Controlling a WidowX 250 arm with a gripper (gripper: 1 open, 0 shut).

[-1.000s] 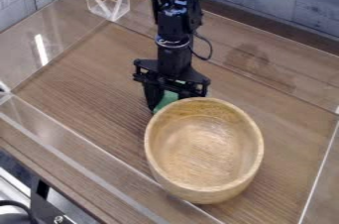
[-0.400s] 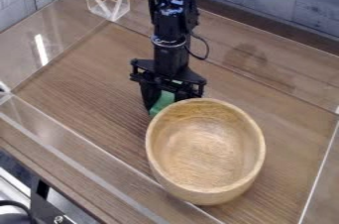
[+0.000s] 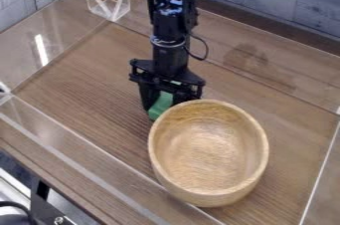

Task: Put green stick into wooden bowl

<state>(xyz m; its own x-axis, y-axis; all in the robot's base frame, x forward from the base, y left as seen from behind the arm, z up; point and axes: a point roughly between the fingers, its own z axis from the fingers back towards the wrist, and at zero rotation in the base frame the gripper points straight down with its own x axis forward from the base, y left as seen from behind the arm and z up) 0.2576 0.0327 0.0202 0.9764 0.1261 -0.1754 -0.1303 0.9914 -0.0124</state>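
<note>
Clear plastic wall (image 3: 80,144) runs along the table's near-left edge. Wooden bowl (image 3: 209,149) sits upright on the wood-grain table (image 3: 80,80), toward the near-right corner, nothing inside. Just behind its far-left rim, gripper (image 3: 163,104) points straight down, fingers clamped on the green stick (image 3: 158,105), low at the tabletop, outside the bowl. Black arm (image 3: 166,15) rises toward the far edge.

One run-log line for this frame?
claw: shut on green stick | height: low at table | wooden bowl: empty | stick: outside bowl, beside rim
</note>
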